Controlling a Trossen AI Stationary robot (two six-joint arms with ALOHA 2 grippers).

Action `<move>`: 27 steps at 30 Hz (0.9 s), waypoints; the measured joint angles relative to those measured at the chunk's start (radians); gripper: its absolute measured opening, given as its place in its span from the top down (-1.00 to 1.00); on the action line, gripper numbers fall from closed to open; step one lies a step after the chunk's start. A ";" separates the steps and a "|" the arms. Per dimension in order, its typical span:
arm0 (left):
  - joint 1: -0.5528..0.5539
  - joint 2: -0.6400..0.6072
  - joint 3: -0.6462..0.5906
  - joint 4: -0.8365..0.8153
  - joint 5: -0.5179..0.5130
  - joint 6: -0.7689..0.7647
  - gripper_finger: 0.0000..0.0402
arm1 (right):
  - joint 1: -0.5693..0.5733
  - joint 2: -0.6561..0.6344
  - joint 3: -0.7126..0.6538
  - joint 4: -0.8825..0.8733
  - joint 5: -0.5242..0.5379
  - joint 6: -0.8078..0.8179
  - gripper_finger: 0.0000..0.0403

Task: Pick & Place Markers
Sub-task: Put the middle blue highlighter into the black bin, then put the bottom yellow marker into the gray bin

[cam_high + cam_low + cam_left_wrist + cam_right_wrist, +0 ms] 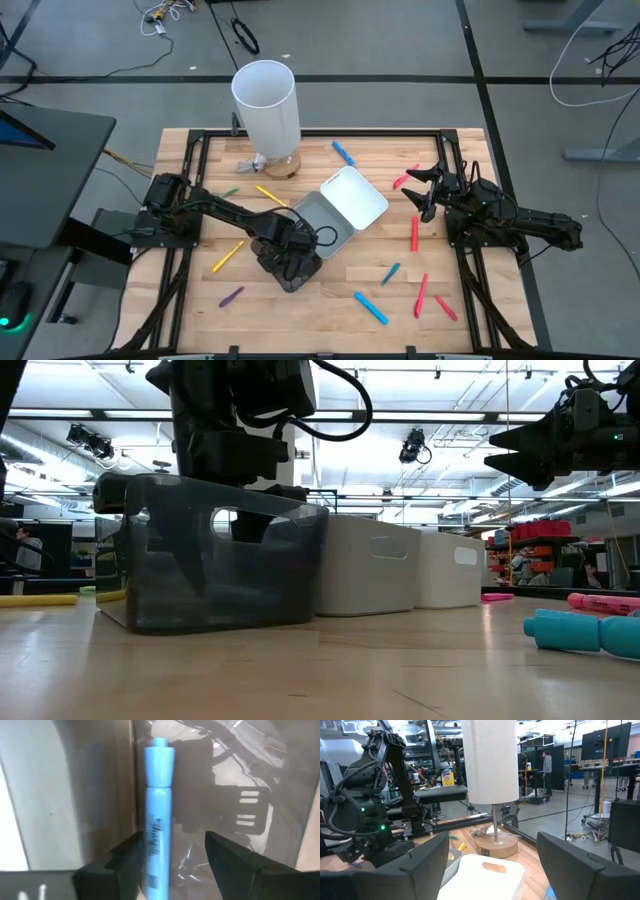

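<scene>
Markers scattered over wooden table: red ones near right side, blue ones toward front and back, yellow and purple ones on left.

Left gripper over dark translucent tray, pointing down into it. Fingers parted, with a light-blue marker between them, lying close against 1 finger and clear of the other. Cannot tell whether that marker rests on tray floor or hangs against the finger.

Right gripper near table's right edge, raised above surface, fingers spread wide, nothing between them.

Beside dark tray, grey tray, and touching that, white tray. Tall white cylinder upright on round wooden base at back of table.

From table height: blue marker and pink one lying flat on right; yellow marker on left.
</scene>
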 joint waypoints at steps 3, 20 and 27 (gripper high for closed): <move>0.000 0.000 0.000 -0.002 0.011 0.000 -0.19 | 0.000 0.000 0.000 0.000 0.000 0.000 -0.50; -0.009 -0.002 0.000 -0.004 0.010 0.001 -0.24 | 0.000 0.000 0.000 0.000 0.000 0.000 -0.50; -0.012 -0.049 0.021 -0.031 -0.015 -0.045 -0.24 | 0.000 0.000 0.000 0.000 0.000 0.000 -0.50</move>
